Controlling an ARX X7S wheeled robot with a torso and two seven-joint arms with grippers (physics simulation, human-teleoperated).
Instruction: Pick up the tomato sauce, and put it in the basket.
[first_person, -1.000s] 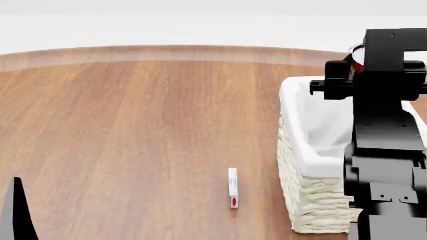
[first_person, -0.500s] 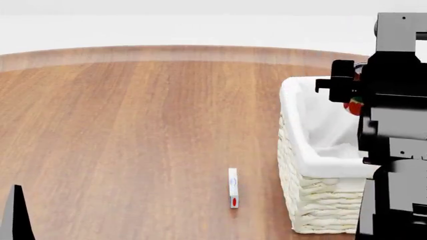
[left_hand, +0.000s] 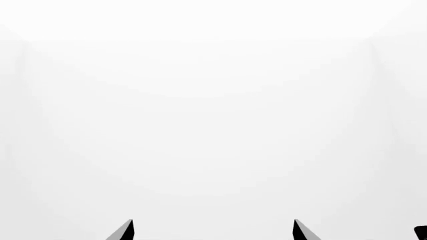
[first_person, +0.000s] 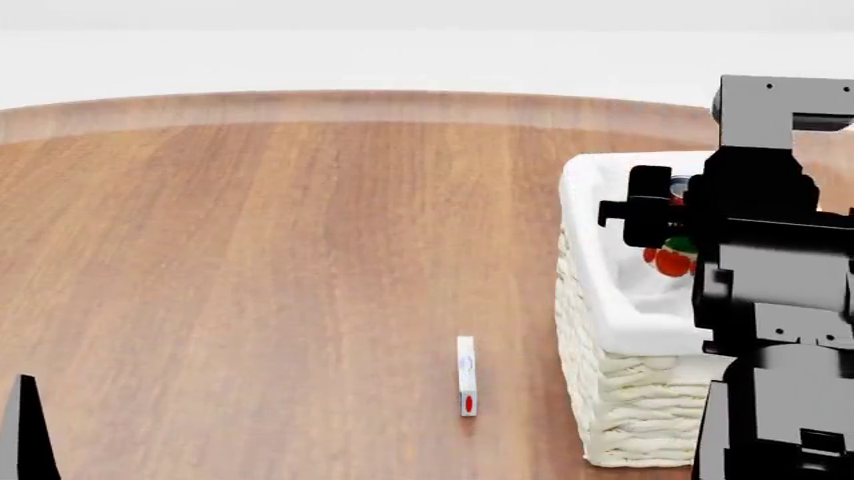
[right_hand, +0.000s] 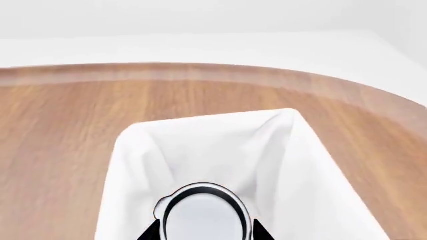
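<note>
The tomato sauce (first_person: 671, 256), a small can with a red and green label, is held in my right gripper (first_person: 667, 225) just over the inside of the basket (first_person: 625, 400), a cream wicker basket with a white liner. In the right wrist view the can's silver-white top (right_hand: 205, 215) sits between the fingertips (right_hand: 150, 233), with the basket's liner (right_hand: 200, 142) below it. My left gripper (left_hand: 212, 232) is open and empty, facing blank white. Only its dark tip (first_person: 24, 430) shows at the head view's bottom left.
A small flat white item with a red mark (first_person: 466, 375) lies on the round wooden table (first_person: 267, 250), just left of the basket. The table's curved far edge (first_person: 347, 105) runs across the back. My right arm hides the basket's right side.
My right gripper has come down and nearer with the can, from above the basket's far rim to low over its inside. The left arm has sunk slightly.
</note>
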